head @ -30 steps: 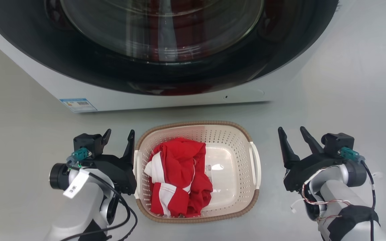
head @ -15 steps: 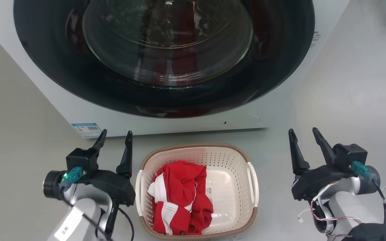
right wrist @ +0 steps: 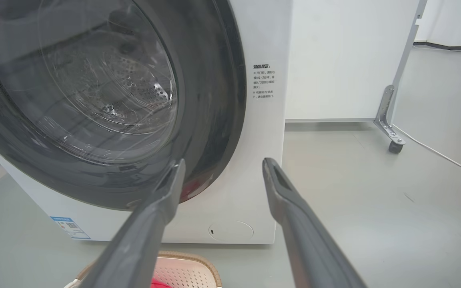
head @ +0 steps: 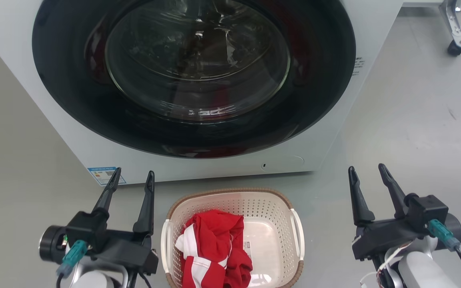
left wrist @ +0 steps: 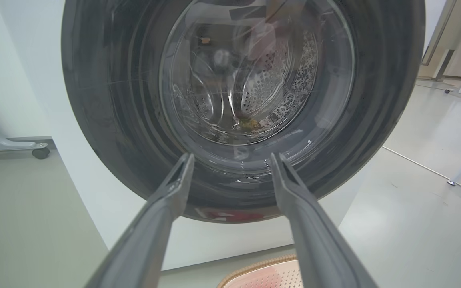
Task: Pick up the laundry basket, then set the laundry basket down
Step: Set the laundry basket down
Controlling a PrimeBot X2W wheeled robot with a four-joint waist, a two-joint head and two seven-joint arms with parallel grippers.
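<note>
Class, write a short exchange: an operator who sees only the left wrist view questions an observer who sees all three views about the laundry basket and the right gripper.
Operator: I see just a strip of rim of the laundry basket. What is inside?
Observer: A red and white garment, bunched in its left half.
Operator: Where is the right gripper?
Observer: Open, holding nothing, off the basket's right side with bare floor between them.

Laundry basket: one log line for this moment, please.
cream-white perforated plastic laundry basket: on floor, ungrasped | left gripper: open, beside basket | right gripper: open, apart from basket
</note>
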